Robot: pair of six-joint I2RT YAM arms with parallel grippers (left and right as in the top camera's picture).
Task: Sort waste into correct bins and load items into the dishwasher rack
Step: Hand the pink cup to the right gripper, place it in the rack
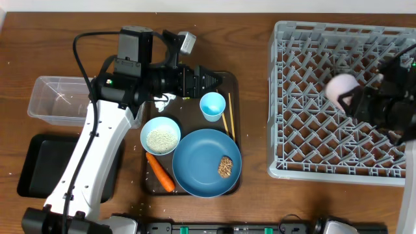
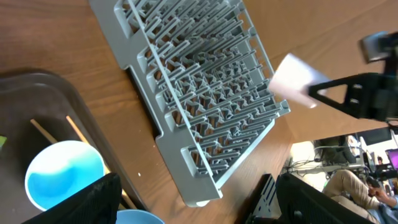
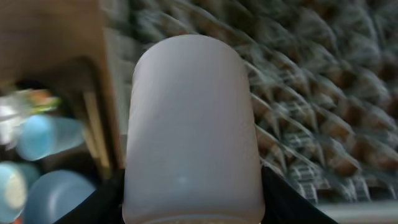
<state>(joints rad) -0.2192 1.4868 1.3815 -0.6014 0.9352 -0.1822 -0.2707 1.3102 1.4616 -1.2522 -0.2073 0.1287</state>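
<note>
right gripper (image 1: 354, 99) is over the dishwasher rack (image 1: 305, 140), its fingers (image 3: 102, 202) clamped either side of a pale pink cup (image 3: 189, 124). the cup is tilted between the jaws, above the grey lattice; whether it touches the pegs can't be told. across the table (image 1: 253, 97), the left gripper (image 2: 198, 183) hangs with jaws spread wide and nothing between them, above the far edge of the dark serving tray (image 1: 188, 114). just beside its fingertips, on that tray, the blue-lined cup (image 1: 212, 106) stands mouth up. the chopsticks (image 1: 228, 117) lie alongside the cup, on the rack side. further from the left gripper, towards the robot, sits the pale blue bowl (image 1: 143, 135) with white rice (image 1: 160, 138) in it, just beside the big blue plate (image 1: 198, 159). a small brown lump (image 1: 225, 167) rests on the plate, and an orange carrot (image 1: 160, 172) lies by the bowl. a crumpled white tissue (image 1: 162, 99) peeks out under the left arm. behind the left gripper, well apart, are the clear tub (image 1: 52, 81) and the black tray (image 1: 39, 169).
</note>
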